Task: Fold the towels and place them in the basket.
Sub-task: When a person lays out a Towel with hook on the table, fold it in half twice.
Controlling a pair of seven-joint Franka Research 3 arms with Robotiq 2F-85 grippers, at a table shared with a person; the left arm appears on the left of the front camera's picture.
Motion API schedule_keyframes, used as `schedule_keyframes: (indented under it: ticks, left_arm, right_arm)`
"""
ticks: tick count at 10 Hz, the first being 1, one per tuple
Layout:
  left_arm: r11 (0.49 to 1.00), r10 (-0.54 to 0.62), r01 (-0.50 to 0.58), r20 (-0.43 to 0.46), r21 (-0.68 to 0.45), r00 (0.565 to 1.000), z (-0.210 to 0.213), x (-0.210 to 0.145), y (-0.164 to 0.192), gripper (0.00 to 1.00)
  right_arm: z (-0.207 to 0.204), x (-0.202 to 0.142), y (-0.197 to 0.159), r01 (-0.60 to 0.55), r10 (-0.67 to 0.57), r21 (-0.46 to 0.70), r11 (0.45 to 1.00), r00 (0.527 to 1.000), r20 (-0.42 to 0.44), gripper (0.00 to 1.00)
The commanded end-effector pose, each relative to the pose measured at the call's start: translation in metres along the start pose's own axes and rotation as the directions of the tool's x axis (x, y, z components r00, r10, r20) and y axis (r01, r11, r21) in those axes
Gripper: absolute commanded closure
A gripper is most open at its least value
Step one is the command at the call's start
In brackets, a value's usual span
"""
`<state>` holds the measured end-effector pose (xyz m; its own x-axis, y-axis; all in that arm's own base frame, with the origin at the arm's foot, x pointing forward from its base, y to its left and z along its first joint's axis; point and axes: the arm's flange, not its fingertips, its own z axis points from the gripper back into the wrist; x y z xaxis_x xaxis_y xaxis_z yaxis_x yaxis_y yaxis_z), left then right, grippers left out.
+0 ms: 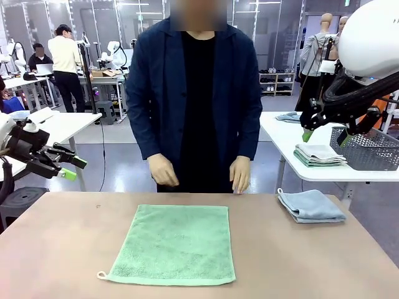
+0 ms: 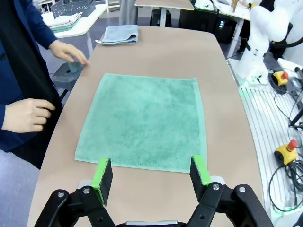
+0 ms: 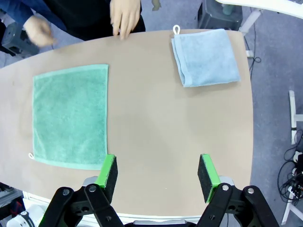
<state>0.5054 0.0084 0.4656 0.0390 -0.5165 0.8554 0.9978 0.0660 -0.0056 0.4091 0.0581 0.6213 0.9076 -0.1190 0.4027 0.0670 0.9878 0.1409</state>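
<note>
Green towel (image 1: 171,244) lies flat, folded blue-grey towel (image 1: 310,206) well apart, person's hands (image 1: 163,169) beyond; left gripper (image 2: 151,172), right gripper (image 3: 158,170) gape empty.

The green towel (image 1: 171,244) is looped terry cloth, matt and nubbly, with a flatter woven band along its hems. The blue towel (image 1: 310,205) has the same soft pile. The table (image 1: 56,249) is a smooth brown top, laminate by the look of it, with only a faint sheen. The basket (image 1: 368,149) is dark perforated plastic. The left gripper (image 2: 151,172) is matt black (hard plastic or coated metal, hard to tell) with bright green rubbery pads (image 2: 101,172) — and the right arm (image 1: 374,37) wears a glossy white shell.
</note>
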Motion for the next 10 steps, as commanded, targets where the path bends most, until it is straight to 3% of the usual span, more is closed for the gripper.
schedule_keyframes:
  ticks: [1, 6, 8, 10]
  left_arm:
    - [1.000, -0.006, 0.006, -0.004, -0.003, 1.000, 0.001, 0.001, -0.001, 0.16]
    - [1.000, 0.000, 0.000, 0.000, 0.000, 1.000, 0.000, 0.000, 0.000, 0.16]
    - [1.000, -0.018, 0.020, -0.158, 0.015, 0.987, -0.031, 0.041, -0.007, 0.16]
    - [0.999, -0.041, 0.043, -0.328, -0.001, 0.944, -0.085, 0.083, -0.011, 0.16]
  right_arm:
    - [0.002, -0.001, 0.001, 0.020, -0.020, 0.002, 1.000, 1.000, -0.001, 0.15]
    - [0.000, 0.000, 0.000, 0.000, 0.000, 0.000, 1.000, 1.000, 0.000, 0.15]
    - [0.006, -0.002, 0.047, -0.269, 0.269, 0.008, 0.963, 0.963, 0.022, 0.15]
    - [-0.003, -0.011, 0.105, -0.498, 0.498, -0.010, 0.867, 0.867, 0.025, 0.15]
